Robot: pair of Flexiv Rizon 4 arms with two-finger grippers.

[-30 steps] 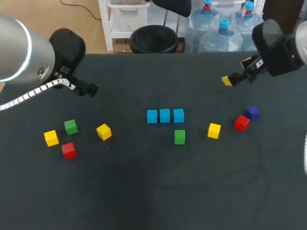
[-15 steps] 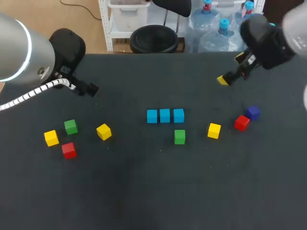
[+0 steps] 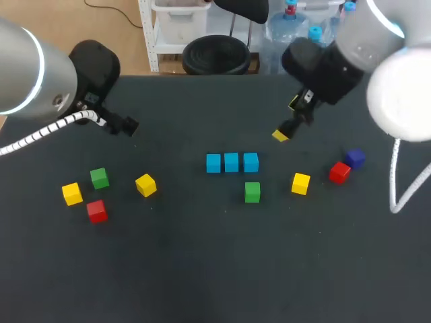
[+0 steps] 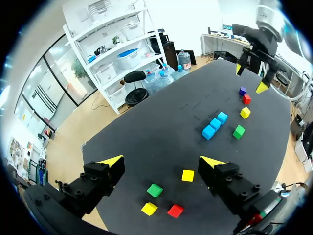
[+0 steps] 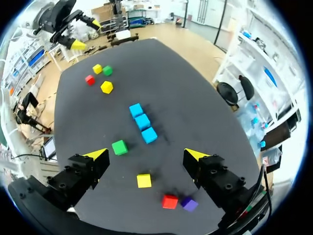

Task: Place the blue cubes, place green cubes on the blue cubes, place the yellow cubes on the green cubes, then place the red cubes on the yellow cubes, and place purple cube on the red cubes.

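Three blue cubes (image 3: 231,162) lie in a row at the table's middle. Just in front of them is a green cube (image 3: 252,192), with a yellow cube (image 3: 300,183), a red cube (image 3: 339,172) and a purple cube (image 3: 355,158) to its right. My right gripper (image 3: 287,119) hangs open and empty above the table, behind and right of the blue row (image 5: 142,122). At the left lie a green cube (image 3: 100,177), two yellow cubes (image 3: 72,194) (image 3: 145,185) and a red cube (image 3: 97,210). Behind them my left gripper (image 4: 162,161) is open and empty.
The dark table (image 3: 215,269) has open surface all along its front half. Bare room also lies between the left group of cubes and the blue row.
My right arm has swung left from the back right corner toward the middle, its gripper still open. The left arm and all cubes stayed put.
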